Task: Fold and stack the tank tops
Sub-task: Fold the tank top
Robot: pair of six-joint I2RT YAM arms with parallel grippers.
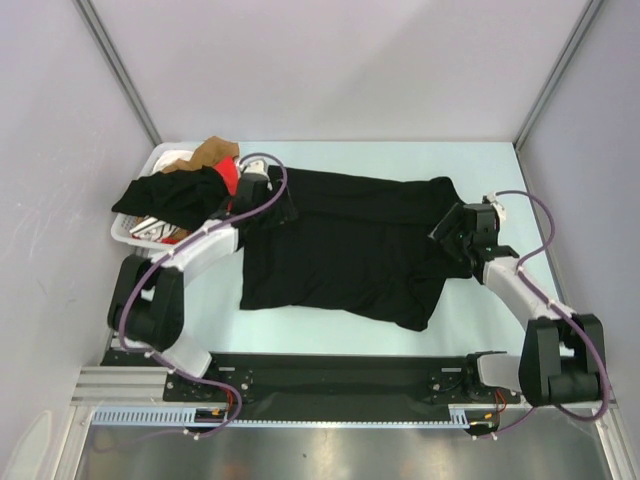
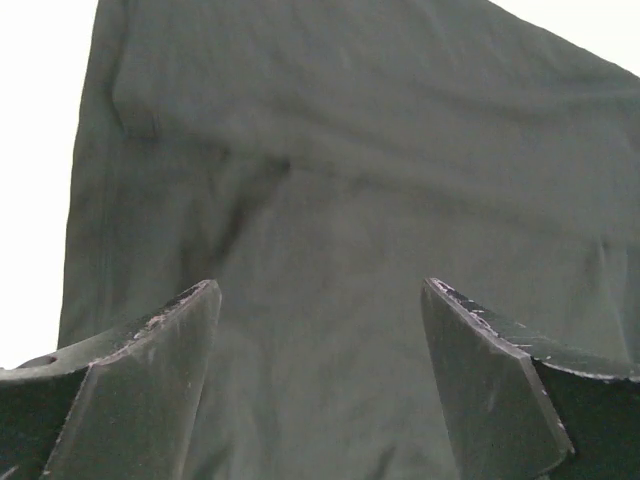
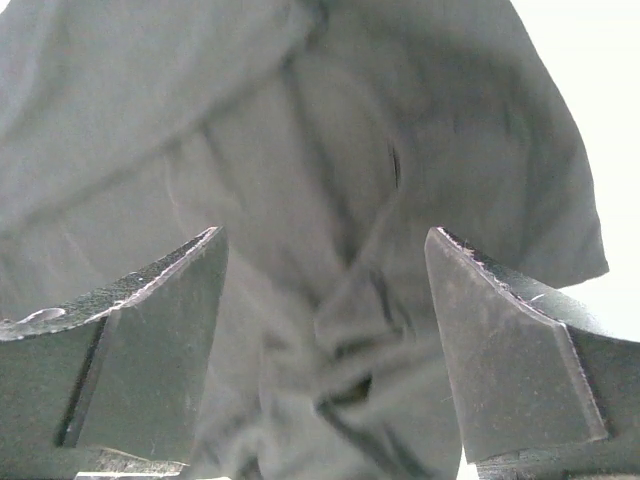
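A large black tank top (image 1: 350,240) lies spread over the middle of the table, wrinkled and bunched at its right end. My left gripper (image 1: 278,208) hovers over its left edge with both jaws wide apart and nothing between them. The left wrist view shows only smooth dark cloth (image 2: 350,200) below the left gripper (image 2: 320,290). My right gripper (image 1: 455,232) is over the bunched right end, also open. In the right wrist view, crumpled folds (image 3: 340,350) lie beneath the right gripper (image 3: 325,235). A red tank top (image 1: 230,178) shows partly in the basket.
A white plastic basket (image 1: 128,232) stands at the table's left edge. A brown cloth (image 1: 212,152) and another black garment (image 1: 165,195) hang over it. Grey walls close in the left, back and right. The arm bases sit on a rail at the near edge.
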